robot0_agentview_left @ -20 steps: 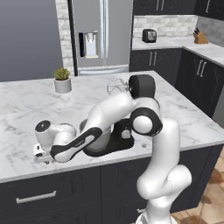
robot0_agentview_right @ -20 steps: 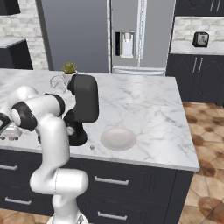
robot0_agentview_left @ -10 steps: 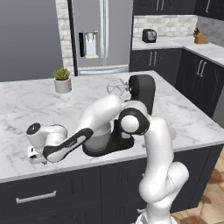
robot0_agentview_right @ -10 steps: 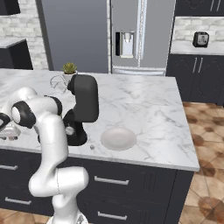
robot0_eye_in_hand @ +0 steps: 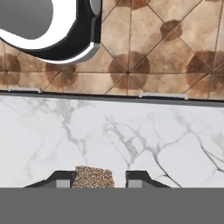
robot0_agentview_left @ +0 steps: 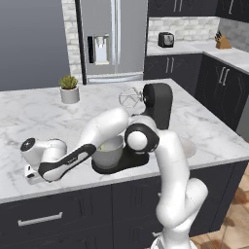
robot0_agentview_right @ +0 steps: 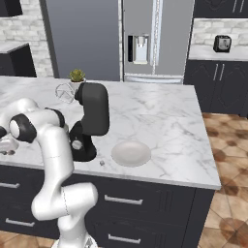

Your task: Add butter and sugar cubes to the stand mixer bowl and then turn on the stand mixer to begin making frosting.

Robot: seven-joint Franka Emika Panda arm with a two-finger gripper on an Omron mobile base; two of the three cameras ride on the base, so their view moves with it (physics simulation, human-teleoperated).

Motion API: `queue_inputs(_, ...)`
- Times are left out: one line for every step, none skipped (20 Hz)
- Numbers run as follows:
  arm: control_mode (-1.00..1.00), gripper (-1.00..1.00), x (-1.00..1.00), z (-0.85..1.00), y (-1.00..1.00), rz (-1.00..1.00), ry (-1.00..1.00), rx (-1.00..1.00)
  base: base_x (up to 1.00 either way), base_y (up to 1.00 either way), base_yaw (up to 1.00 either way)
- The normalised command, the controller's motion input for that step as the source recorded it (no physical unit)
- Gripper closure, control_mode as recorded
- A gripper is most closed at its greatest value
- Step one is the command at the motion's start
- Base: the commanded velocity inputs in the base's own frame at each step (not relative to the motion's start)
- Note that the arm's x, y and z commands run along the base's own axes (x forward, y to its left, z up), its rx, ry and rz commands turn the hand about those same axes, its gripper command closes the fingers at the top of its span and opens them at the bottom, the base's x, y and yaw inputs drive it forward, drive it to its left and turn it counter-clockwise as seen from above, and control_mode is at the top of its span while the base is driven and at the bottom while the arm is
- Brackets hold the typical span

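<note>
The sugar cube [robot0_eye_in_hand: 94,176], tan-brown and speckled, lies on the marble counter between my gripper [robot0_eye_in_hand: 99,179]. The jaws stand open: the left fingertip [robot0_eye_in_hand: 63,179] is against the cube and the right one stands a small gap off. My gripper [robot0_agentview_left: 30,174] is low over the counter's front left, left of the grey stand mixer bowl [robot0_agentview_left: 111,155]. A pale yellow bit that may be the butter [robot0_agentview_left: 103,146] shows inside the bowl's rim. The black stand mixer [robot0_agentview_left: 158,104] has its head tilted up, whisk raised. My gripper [robot0_agentview_right: 6,151] sits at the picture's left edge, left of the mixer [robot0_agentview_right: 94,114].
A white plate [robot0_agentview_right: 131,153] lies right of the mixer near the counter's front edge. A small potted plant [robot0_agentview_left: 69,90] stands at the back left. The counter edge [robot0_eye_in_hand: 109,98] runs just beyond the cube, with tiled floor below. A toaster [robot0_agentview_left: 166,39] sits on the far counter.
My hand has sunk lower toward the counter at the front left, and the jaws have narrowed in around the sugar cube. The mixer, bowl and plate have not moved.
</note>
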Motion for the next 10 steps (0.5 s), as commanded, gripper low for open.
queue_inputs(-1.00,1.00,0.02,-0.08,0.00,0.00,0.00,-0.01,0.00,0.00,0.00)
queue_inputs(-1.00,1.00,0.00,-0.01,0.00,0.00,0.00,-0.01,0.00,0.00,0.00)
queue_inputs(-1.00,1.00,0.00,0.00,0.00,0.00,0.00,0.00,0.00,0.00,0.00)
queue_inputs(-1.00,1.00,0.00,0.00,0.00,0.00,0.00,0.00,0.00,0.00,0.00)
queue_inputs(-1.00,1.00,0.00,0.00,0.00,0.00,0.00,0.00,0.00,0.00,0.00)
queue_inputs(-1.00,1.00,0.00,0.03,0.00,0.00,0.00,0.00,0.00,0.00,0.00)
queue_inputs(-1.00,1.00,0.00,0.15,-0.01,0.00,0.00,0.00,0.00,0.00,0.00)
queue_inputs(-1.00,1.00,0.00,0.21,-0.02,0.00,0.00,0.00,0.00,0.00,0.00)
queue_inputs(-1.00,1.00,0.00,0.29,-0.07,0.00,0.00,0.00,0.00,0.00,0.00)
queue_inputs(-1.00,1.00,0.00,0.38,-0.12,0.00,0.00,0.00,0.00,0.00,0.00)
